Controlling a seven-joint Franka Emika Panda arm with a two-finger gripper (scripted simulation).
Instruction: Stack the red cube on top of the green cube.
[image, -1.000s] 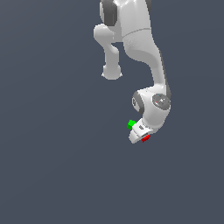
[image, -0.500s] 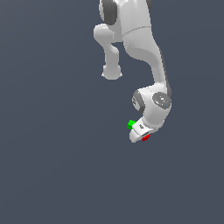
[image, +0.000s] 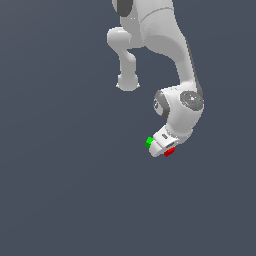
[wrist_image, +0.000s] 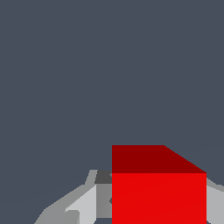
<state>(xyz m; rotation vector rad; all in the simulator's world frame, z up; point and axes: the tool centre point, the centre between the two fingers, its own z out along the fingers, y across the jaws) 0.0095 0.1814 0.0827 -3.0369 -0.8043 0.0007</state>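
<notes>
The red cube (wrist_image: 158, 197) fills the near part of the wrist view, with a grey fingertip against each of its two sides. In the exterior view only a sliver of the red cube (image: 169, 151) shows past the white gripper (image: 163, 146), on the exterior view's right. The gripper is shut on it. The green cube (image: 149, 142) peeks out from the hand's other side, on the exterior view's left, very close to the hand. It does not show in the wrist view. The hand hides the gap between the two cubes.
A plain dark grey floor (image: 60, 190) lies all around. The white arm (image: 175, 60) reaches in from the top of the exterior view and bends down over the cubes.
The wrist and hand moved up and a little to the right in the exterior view, and the red sliver moved with the hand. The green cube has not moved.
</notes>
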